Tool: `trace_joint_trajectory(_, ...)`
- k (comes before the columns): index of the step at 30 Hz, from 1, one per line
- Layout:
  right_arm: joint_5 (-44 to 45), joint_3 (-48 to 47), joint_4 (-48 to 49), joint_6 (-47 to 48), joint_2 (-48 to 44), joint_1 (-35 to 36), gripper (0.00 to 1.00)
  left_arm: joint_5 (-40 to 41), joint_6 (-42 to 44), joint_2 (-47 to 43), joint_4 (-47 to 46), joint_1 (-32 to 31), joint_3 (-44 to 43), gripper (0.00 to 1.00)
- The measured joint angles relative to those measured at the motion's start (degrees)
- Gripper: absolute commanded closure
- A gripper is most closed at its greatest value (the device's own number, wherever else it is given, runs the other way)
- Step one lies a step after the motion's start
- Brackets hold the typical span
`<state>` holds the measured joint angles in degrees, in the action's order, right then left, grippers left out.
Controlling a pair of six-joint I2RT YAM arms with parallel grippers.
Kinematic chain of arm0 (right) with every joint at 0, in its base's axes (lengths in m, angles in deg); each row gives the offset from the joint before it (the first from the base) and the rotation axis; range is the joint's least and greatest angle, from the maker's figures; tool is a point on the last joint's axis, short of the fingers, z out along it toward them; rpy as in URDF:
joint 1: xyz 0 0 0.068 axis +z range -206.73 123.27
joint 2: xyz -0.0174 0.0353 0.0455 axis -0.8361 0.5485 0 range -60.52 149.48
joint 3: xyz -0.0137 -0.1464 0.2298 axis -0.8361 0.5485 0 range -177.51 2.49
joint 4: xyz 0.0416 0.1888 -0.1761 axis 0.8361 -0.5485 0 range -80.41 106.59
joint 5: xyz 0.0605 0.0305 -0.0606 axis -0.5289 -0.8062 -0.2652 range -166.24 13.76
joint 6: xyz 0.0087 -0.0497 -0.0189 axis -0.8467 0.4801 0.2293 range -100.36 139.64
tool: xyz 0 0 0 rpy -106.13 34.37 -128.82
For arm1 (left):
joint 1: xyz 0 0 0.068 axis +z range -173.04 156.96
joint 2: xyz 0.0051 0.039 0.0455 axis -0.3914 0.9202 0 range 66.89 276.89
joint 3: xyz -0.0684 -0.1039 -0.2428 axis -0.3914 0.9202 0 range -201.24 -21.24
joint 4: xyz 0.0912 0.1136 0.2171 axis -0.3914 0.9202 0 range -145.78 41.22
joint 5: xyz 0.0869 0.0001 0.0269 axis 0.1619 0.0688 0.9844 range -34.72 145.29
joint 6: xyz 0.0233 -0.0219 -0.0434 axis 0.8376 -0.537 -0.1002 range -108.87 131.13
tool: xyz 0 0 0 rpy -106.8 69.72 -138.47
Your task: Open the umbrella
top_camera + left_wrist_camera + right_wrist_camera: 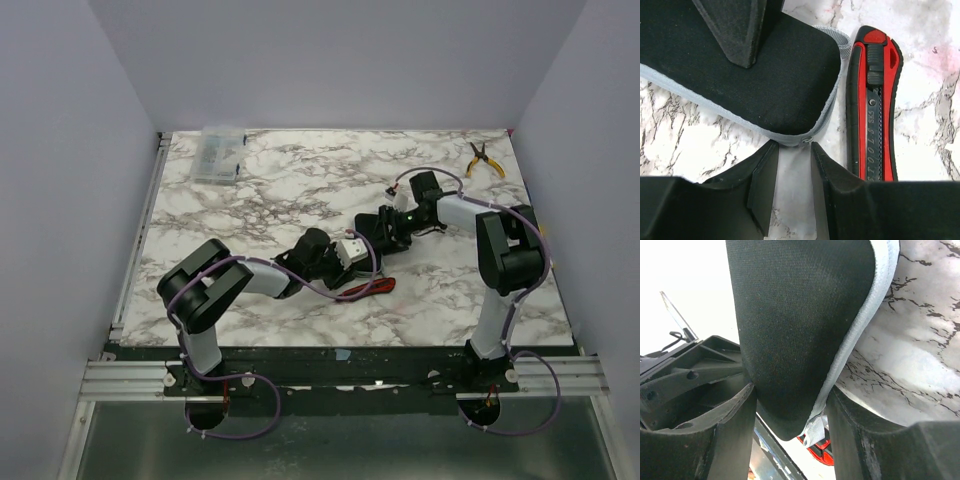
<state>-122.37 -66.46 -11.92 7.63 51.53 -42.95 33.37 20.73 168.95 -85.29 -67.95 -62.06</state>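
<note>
Umbrella: I cannot pick it out in any view, so I cannot tell where it is. The top external view shows both arms meeting mid-table (300, 190) but not the jaws. The wrist views show them. I see the right gripper (790, 400) pinching a black pouch (755, 75) with grey edging. The left gripper (795, 165) is partly spread and holds nothing, its tips just beside the pouch edge. A utility knife (872, 100) lies alongside.

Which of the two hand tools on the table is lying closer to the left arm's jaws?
The red-and-black utility knife, just beside them; the yellow-handled pliers lie at the far right corner.
</note>
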Motion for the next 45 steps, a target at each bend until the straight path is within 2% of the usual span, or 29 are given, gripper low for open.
trace_joint_trajectory(5,0.46,2.43,3.34,-1.97,-1.53,-0.02,0.67,2.23,-3.98,0.44,-0.57,-0.57,-0.31,0.73)
trace_joint_trajectory(10,1.97,3.30,4.98,-3.43,-2.51,-0.35,0.77,4.22,-7.04,1.29,0.28,-0.70,-1.97,0.85)
trace_joint_trajectory(14,2.86,3.80,5.75,-4.09,-3.04,-0.35,0.88,4.96,-8.13,1.27,0.24,-0.72,-1.90,0.99)
trace_joint_trajectory(17,3.21,4.02,5.99,-4.09,-3.28,-0.35,0.99,5.62,-8.50,1.09,-0.35,-0.70,-1.44,1.00)
trace_joint_trajectory(18,3.39,4.13,6.03,-4.07,-3.32,-0.31,0.99,5.88,-8.52,0.98,-0.61,-0.70,-1.18,1.00)
trace_joint_trajectory(34,4.07,4.63,6.40,-4.98,-3.52,-0.22,0.99,4.26,-7.58,-1.62,-3.87,-0.98,3.56,1.00)
trace_joint_trajectory(35,4.09,4.66,6.40,-4.98,-3.54,-0.22,0.99,4.17,-7.54,-1.62,-3.80,-0.98,3.56,0.99)
trace_joint_trajectory(38,4.28,4.87,6.62,-5.09,-3.74,-0.17,0.99,3.98,-7.48,-1.70,-3.61,-0.98,3.56,0.63)
trace_joint_trajectory(39,4.35,4.90,6.69,-5.18,-3.76,-0.11,0.99,3.85,-7.56,-1.70,-3.48,-0.98,3.54,0.58)
trace_joint_trajectory(41,4.42,4.94,6.80,-5.79,-3.76,-0.11,0.99,3.72,-8.68,-1.70,-3.21,-0.98,3.34,0.53)
trace_joint_trajectory(45,4.59,5.29,7.21,-6.99,-3.89,-0.09,0.99,5.05,-10.54,-1.70,-2.01,-1.86,2.38,0.51)
